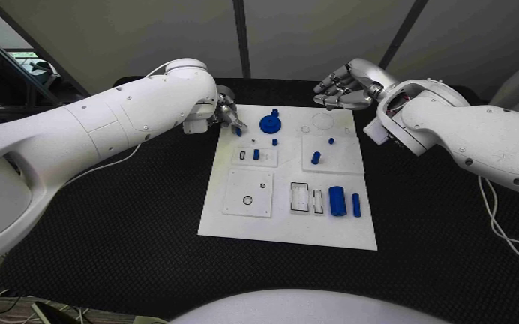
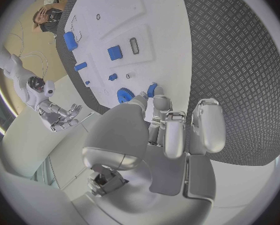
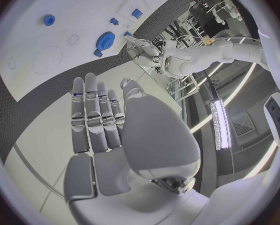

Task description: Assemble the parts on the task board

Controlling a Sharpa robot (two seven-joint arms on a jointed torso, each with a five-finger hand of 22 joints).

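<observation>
black, dimpled table lies nearest and carries everything; the white task board sits at its middle, long side running from the near edge toward the far edge.

left arm reaches in over the table's left half, and the left hand sits at the board's far left corner. in the left wrist view its fingers curl downward with a small blue part at their tips; it looks pinched there, just beside the gear, though the contact itself is partly hidden.

right arm comes in over the table's right side. the right hand hovers past the board's far right corner, over the far edge of the table. in the right wrist view its fingers are stretched out straight, side by side, and it holds nothing.

on the board, a blue gear lies flat near the far left corner. toward the near right corner a blue cylinder lies on its side, with a thinner blue bar just beside it toward the right edge. a blue peg stands on the raised square plate on the right half. a small blue block sits in the plate on the left half, and a tiny blue stud lies between it and the gear. another tiny blue stud sits on the right plate, farther back than the peg.
</observation>
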